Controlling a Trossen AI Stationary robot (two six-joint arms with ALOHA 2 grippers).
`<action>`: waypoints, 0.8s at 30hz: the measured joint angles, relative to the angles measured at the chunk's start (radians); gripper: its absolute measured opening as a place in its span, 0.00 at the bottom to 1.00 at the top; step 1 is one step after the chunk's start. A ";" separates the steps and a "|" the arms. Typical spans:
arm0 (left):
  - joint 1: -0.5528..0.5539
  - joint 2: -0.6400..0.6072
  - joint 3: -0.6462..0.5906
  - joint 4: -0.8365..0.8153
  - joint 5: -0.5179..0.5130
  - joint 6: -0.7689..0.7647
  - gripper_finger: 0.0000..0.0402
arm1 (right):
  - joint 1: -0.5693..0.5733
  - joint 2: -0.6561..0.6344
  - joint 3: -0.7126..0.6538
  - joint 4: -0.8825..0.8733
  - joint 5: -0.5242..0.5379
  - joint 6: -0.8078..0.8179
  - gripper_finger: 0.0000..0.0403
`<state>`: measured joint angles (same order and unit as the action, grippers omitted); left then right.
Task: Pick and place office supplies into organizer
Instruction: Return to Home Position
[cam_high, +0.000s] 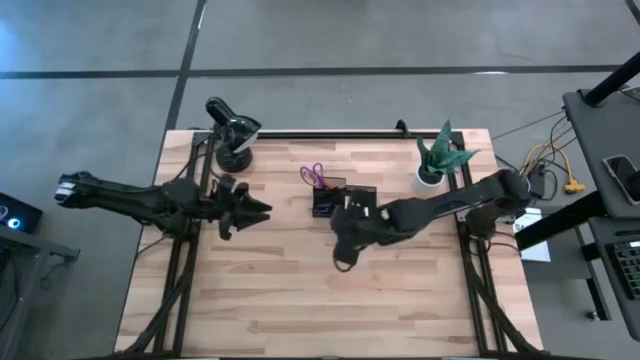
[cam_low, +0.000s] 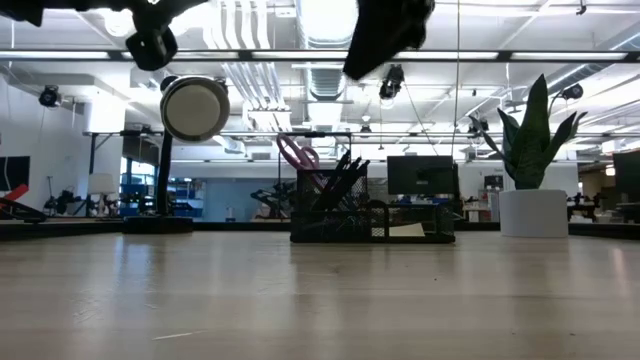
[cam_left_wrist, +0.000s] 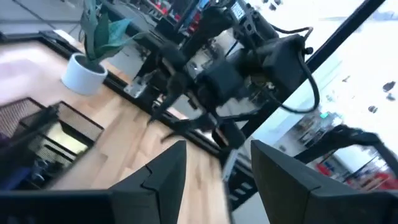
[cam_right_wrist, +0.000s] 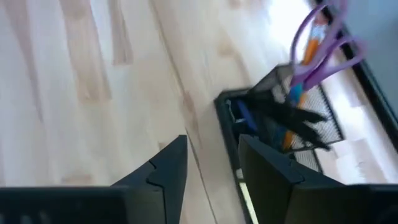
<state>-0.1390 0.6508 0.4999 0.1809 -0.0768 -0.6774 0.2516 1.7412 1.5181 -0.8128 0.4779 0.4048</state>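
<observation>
Organizer (cam_high: 325, 203) holds scissors (cam_high: 313, 176); the right wrist view alone shows orange pencils (cam_right_wrist: 309, 53).

No readable text, label, brand, number or sign anywhere. Nothing legible on the black wire-mesh organizer (cam_low: 370, 215), the white round plant pot (cam_low: 533, 213) or the black round-headed desk lamp (cam_low: 193, 108). Dark monitor screen (cam_low: 422, 175) in the room behind: too far off to read. White paper sheet (cam_high: 528, 228) by the table's right edge: any marks too small to make out.
</observation>
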 joint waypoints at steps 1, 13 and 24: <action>0.000 -0.011 0.000 -0.008 0.001 -0.028 0.40 | 0.000 -0.018 0.000 0.006 0.008 0.000 0.33; -0.001 -0.053 -0.009 0.066 0.576 -0.074 0.40 | 0.003 -0.196 0.003 0.114 0.019 0.196 0.31; -0.014 -0.062 -0.015 0.151 0.778 -0.098 0.40 | 0.010 -0.226 0.017 0.281 -0.035 0.328 0.31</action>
<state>-0.1534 0.5893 0.4847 0.3321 0.7015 -0.7757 0.2613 1.5149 1.5352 -0.5320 0.4425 0.7331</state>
